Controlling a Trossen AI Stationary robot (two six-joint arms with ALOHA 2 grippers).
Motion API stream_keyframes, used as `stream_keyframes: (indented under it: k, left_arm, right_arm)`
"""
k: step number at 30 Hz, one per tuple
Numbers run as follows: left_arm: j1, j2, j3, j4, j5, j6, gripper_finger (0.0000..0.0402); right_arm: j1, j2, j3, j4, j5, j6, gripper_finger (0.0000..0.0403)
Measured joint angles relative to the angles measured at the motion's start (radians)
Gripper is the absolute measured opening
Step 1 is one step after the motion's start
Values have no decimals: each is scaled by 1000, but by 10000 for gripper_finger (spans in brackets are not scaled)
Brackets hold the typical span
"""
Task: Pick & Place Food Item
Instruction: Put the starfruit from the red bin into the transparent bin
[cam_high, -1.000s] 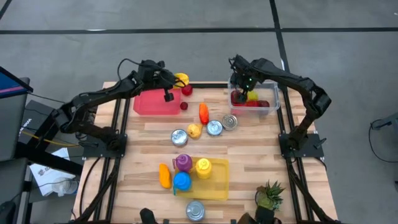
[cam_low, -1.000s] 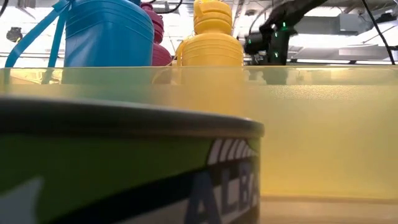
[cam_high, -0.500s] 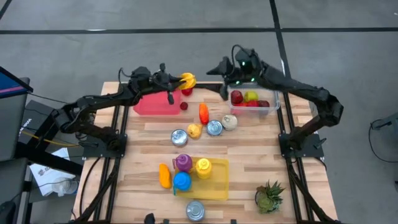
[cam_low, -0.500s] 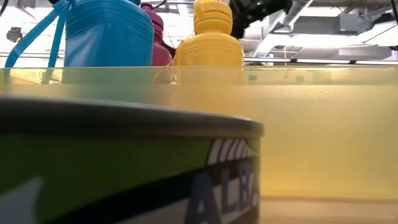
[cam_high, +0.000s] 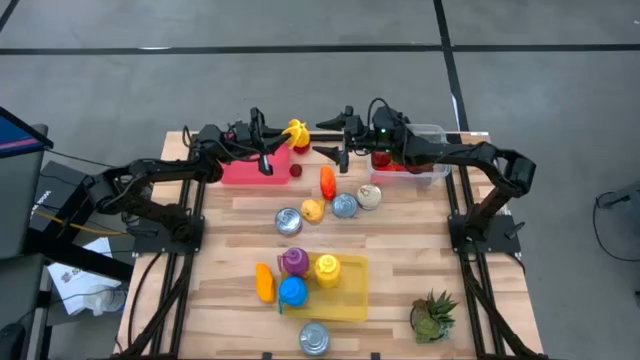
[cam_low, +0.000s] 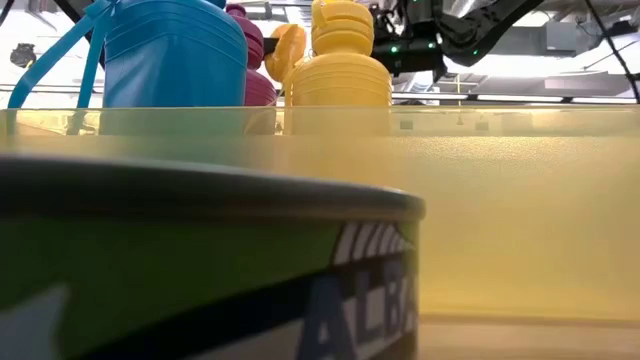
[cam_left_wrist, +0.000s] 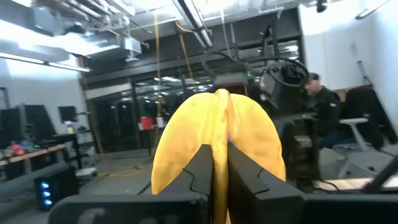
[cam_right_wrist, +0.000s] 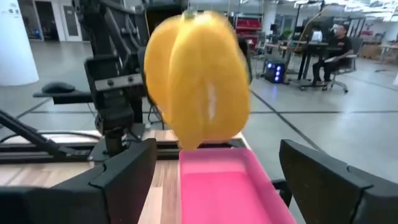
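The task's thing is a yellow starfruit, a waxy plastic-looking piece with deep lengthwise ridges that meet at a small greenish stem tip; in the left wrist view it fills the middle of the picture, and in the right wrist view it shows as a ribbed yellow lobe held above the pink tray. The left end effector is clamped shut on the starfruit, its two dark fingers pinching the fruit's lower edge, and it holds the fruit in the air over the far edge of the bench, just above the far right corner of the pink tray. The right end effector stands just beside the fruit, facing it with its fingers spread wide and holding nothing (the starfruit sits between the two arms, not between these fingers). Behind the right arm a clear tub holds red and green fruit. A carrot, some tins and a yellow tray with small bottles lie nearer on the bench. In the low view a tin right at the camera carries white letters on green and black, of which only "ALBA" can be read, cut off at the picture's edge.
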Motion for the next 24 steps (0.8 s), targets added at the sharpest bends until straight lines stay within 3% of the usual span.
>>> stream_keyframes:
  k: [4, 12, 20, 24]
  left_arm:
    - [-41, 2, 0, -2, -90, 38, 10]
    - [-81, 2, 0, -5, -154, 71, 10]
    - [-107, 65, 0, 78, -190, 73, 9]
    - [-109, 103, 0, 133, -204, 68, 8]
  right_arm:
    - [10, 27, 15, 50, 0, 22, 326]
    - [15, 34, 15, 94, 4, 53, 312]
    - [46, 34, 15, 105, 67, 53, 257]
    - [57, 34, 14, 96, 118, 53, 208]
